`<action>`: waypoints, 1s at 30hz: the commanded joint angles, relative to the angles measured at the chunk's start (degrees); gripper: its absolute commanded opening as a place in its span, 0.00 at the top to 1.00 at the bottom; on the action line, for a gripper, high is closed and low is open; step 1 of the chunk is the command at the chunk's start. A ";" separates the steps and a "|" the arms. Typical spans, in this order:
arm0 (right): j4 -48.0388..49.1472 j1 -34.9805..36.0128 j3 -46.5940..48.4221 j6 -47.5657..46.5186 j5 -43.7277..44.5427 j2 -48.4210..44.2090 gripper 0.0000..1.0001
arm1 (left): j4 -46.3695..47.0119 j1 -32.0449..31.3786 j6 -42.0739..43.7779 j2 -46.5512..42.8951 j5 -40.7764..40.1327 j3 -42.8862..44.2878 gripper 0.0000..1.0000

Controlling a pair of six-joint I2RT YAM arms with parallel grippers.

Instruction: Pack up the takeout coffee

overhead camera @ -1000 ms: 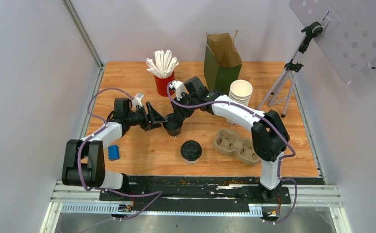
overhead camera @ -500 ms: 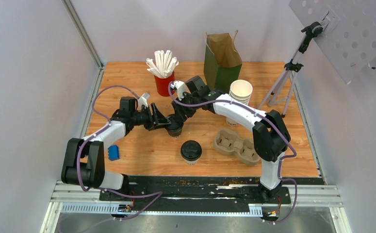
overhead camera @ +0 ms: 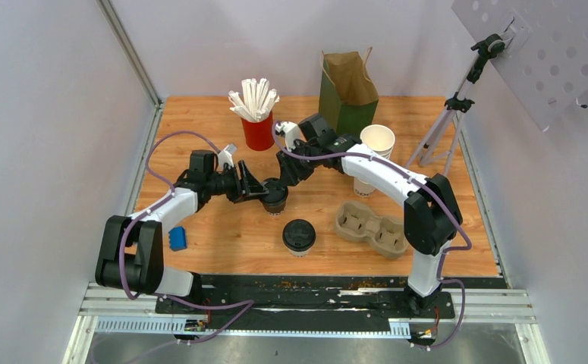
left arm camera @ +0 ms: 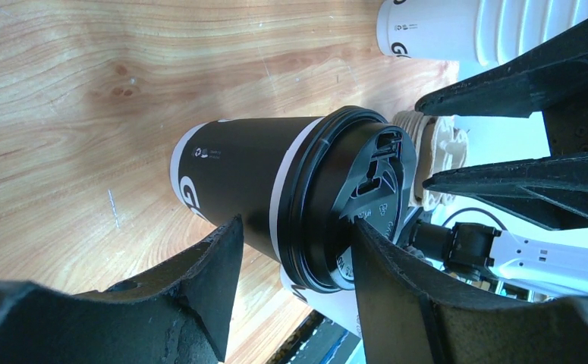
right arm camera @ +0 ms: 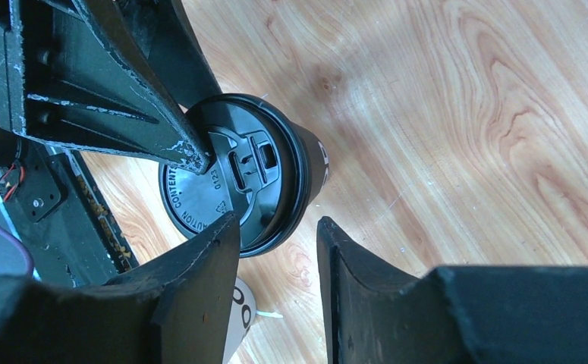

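Seen from above, the left gripper [overhead camera: 260,189] covers part of the dark takeout coffee [left arm camera: 237,167], which stands upright mid-surface [overhead camera: 199,129]. The left wrist view shows one fingertip on the black lid and the other low beside the cup wall; I cannot tell whether those jaws are clamping. The right gripper [right arm camera: 275,224] merges with the cup overhead. Its own view shows the jaws parted, with wood showing between one finger and the cup. The white takeout coffee [overhead camera: 299,235] stands apart, just left of the cardboard carrier [overhead camera: 370,226].

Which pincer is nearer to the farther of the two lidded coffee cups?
Left. The left pincer straddles the cup near its lid; the right pincer hovers just above the lid.
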 commanded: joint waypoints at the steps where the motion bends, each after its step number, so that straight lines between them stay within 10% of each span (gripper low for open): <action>1: 0.01 -0.07 1.58 3.04 -2.44 -1.55 0.58 | -3.36 -0.93 3.08 0.91 -5.01 0.12 0.39; 30: -0.53 1.11 -7.79 2.69 3.53 1.47 0.83 | -6.26 -1.58 5.28 -0.90 -8.62 -2.62 0.40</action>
